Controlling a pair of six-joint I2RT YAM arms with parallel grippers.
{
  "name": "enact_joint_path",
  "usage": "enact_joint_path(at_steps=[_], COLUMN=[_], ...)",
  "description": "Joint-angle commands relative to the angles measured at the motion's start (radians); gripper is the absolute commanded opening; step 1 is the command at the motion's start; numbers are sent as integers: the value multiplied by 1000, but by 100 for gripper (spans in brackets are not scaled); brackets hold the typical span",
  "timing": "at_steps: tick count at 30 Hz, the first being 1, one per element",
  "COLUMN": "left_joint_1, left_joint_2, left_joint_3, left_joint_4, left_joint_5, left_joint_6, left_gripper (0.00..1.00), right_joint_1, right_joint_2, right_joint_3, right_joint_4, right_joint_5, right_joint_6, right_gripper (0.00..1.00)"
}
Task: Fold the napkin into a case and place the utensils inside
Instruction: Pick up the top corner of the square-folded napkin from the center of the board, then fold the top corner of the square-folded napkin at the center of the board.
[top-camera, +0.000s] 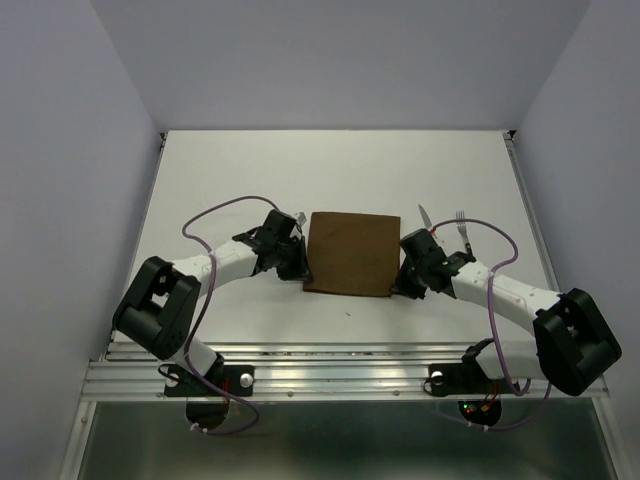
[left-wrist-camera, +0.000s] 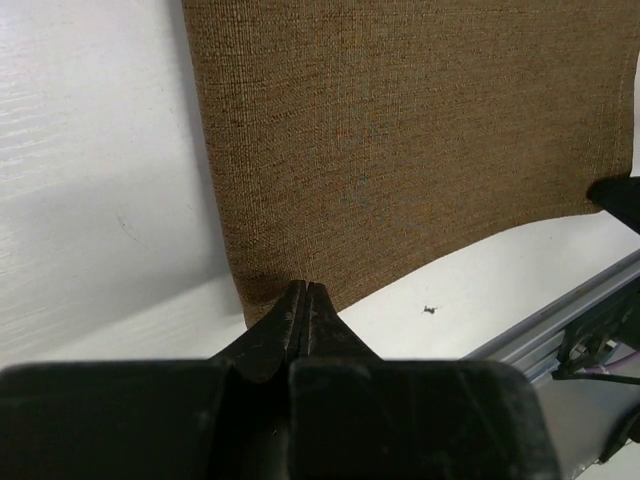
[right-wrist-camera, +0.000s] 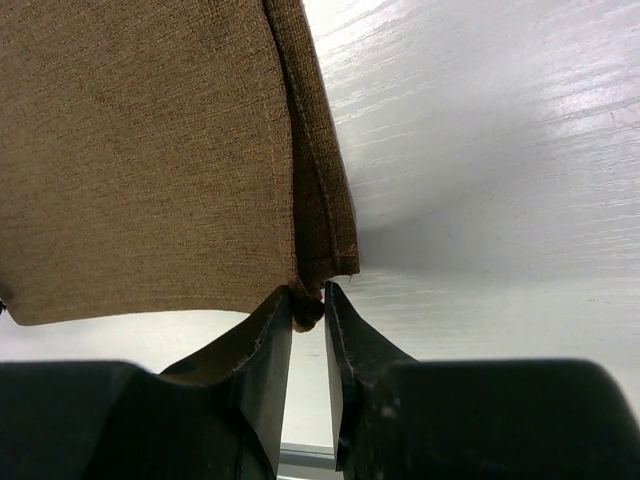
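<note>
1. Left end effector (left-wrist-camera: 305, 290) is pinched fully closed on the near left edge of the napkin (left-wrist-camera: 400, 130) (only a sliver of cloth), so a brisk lift could pull it free.
2. Right end effector (right-wrist-camera: 308, 298) stands narrowly parted around the near right corner. I cannot tell whether it truly grips, and a loose corner would skew the fold.
3. Between the arms, the napkin lies flat on the bench (top-camera: 230, 170), not yet a case. The knife (top-camera: 424, 216) and fork (top-camera: 461, 224) rest just beyond the right arm, where a swinging wrist could knock them.
</note>
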Motion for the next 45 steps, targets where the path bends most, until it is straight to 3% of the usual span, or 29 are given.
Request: enact_joint_path(at_steps=[1,10,16,18,20,25,26,29,31,45], left_joint_1=[-3,-3,-4,-6,-6,-7,-9,-9,-9,22], left_joint_2=[17,77,96,97,97,105,105,105,105,51], left_joint_3=[-2,-22,-19,-19,-21,-19,-18,-12,-3,206], left_joint_4=[35,37,32,32,31,26,26,23,17,-140], left_joint_5=[7,5,7,7,7,5,5,10,16,2], left_joint_6=[-2,11,24,24,25,25,27,30,33,70], left_gripper=[0,0,0,0,0,0,0,0,0,0], right_joint_1=[5,5,5,5,5,5,5,5,5,5], right_joint_2=[-16,-41,-38,-36,-35,-38,-41,-41,-39,126], right_joint_3=[24,32,34,35,37,40,40,46,56,279], right_joint_4=[-12,-33,-30,-32,-33,-41,-42,-52,-52,30], right_joint_5=[36,56,54,53,51,54,59,68,71,19], right_joint_6=[4,7,9,9,9,9,9,9,4,-112], right_gripper=[25,25,19,23,33,33,32,8,2,1])
